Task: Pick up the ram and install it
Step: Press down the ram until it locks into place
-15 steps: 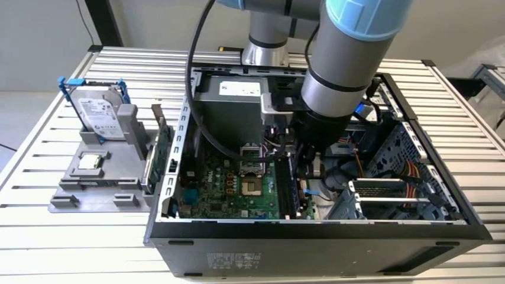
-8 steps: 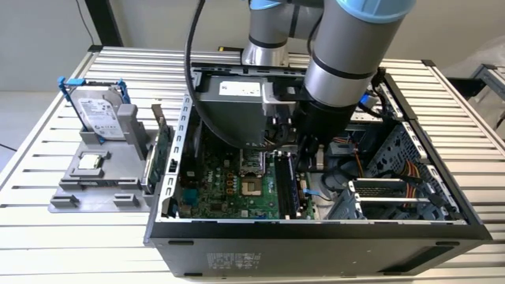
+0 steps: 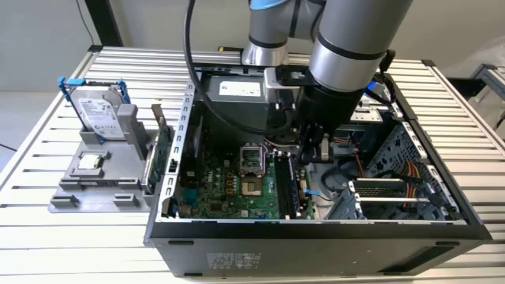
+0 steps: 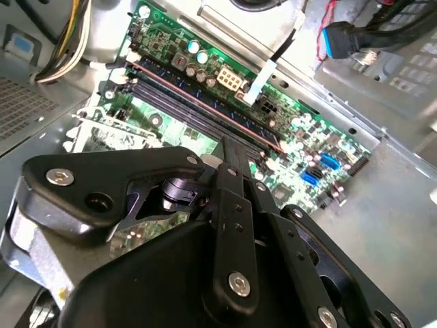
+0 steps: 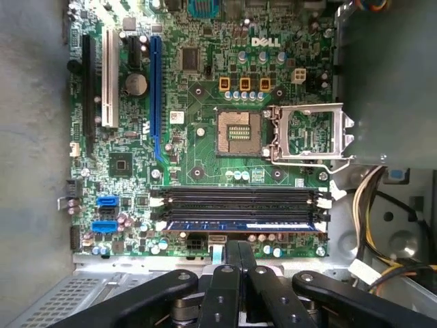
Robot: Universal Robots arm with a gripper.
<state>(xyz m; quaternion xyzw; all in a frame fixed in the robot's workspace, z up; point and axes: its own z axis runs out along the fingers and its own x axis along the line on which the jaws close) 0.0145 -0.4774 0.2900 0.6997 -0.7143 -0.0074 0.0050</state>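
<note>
**rigwatcher:** so where's the ram at right now?

**me:** It's lying in one of the motherboard's (image 5: pixel 205 123) memory slots. In the first wrist view the ram (image 5: pixel 242 225) is the blue-edged stick in the slot nearest my jaws (image 5: pixel 235 256), with three empty black slots beside it. I'm hanging right above it, down inside the open computer case (image 3: pixel 316 242).

**rigwatcher:** jaws holding anything?

**me:** Nope. In both wrist views my fingers are pressed together with nothing between them, tips just beside the stick. Can't tell if they touch it.

**rigwatcher:** rest of the counter?

**me:** Hard drive (image 3: pixel 101 115) with a blue handle stands upright in a grey holder (image 3: pixel 99 177), on the exterior view's left.
</note>
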